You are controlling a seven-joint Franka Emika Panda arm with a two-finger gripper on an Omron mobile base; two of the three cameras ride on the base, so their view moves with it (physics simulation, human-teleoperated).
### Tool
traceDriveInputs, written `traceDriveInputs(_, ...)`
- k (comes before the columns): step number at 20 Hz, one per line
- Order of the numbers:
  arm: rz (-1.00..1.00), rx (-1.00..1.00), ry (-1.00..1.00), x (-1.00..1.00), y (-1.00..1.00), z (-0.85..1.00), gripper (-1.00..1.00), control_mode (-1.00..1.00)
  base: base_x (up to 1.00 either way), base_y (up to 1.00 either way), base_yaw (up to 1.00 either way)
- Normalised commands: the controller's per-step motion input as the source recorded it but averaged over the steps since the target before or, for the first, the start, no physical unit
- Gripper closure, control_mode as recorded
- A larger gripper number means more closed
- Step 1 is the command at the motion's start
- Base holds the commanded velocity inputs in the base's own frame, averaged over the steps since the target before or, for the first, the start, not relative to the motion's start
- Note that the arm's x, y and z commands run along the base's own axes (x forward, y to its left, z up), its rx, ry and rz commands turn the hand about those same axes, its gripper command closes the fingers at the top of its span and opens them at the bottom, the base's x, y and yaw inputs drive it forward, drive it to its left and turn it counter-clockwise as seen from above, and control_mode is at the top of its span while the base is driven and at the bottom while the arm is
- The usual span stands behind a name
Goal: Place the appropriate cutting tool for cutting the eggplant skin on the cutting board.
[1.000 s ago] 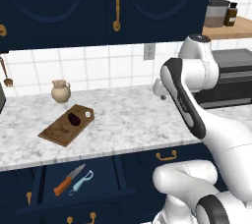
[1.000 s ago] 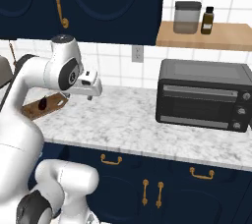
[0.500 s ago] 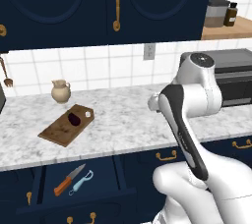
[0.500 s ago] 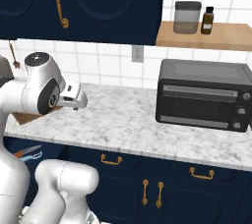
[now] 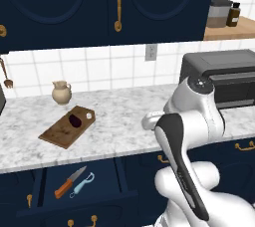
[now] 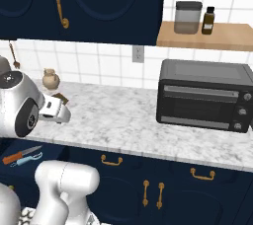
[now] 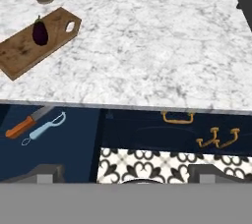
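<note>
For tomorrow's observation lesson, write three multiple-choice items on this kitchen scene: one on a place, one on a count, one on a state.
1. Where does the small dark purple eggplant lie?
A on the brown wooden cutting board
B in the drawer
C on the shelf

2. How many tools lie in the dark blue open drawer?
A one
B two
C four

3. The robot's hand is
A shut on the knife
B open, holding nothing
C shut on the eggplant

Answers: A, it rests on the board; B, light-blue-handled peeler beside orange-handled knife; B, fingers wide apart, nothing between.

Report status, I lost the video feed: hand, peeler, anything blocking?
Hand open, empty. Peeler in open drawer beside knife. Eggplant on board. Nothing blocking.
</note>
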Motion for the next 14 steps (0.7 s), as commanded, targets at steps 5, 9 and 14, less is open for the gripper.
traceDriveInputs(5, -0.09, 0.0, 0.09, -0.14, 0.34, 0.01, -1.0, -1.0, 0.0, 0.0, 0.0)
traceDriveInputs(9, -0.09, 0.0, 0.17, -0.11, 0.33, 0.03, -1.0, -1.0, 0.0, 0.0, 0.0)
traceDriveInputs(14, -0.02, 0.0, 0.15, -0.07, 0.41, 0.03, -1.0, -1.0, 0.0, 0.0, 0.0)
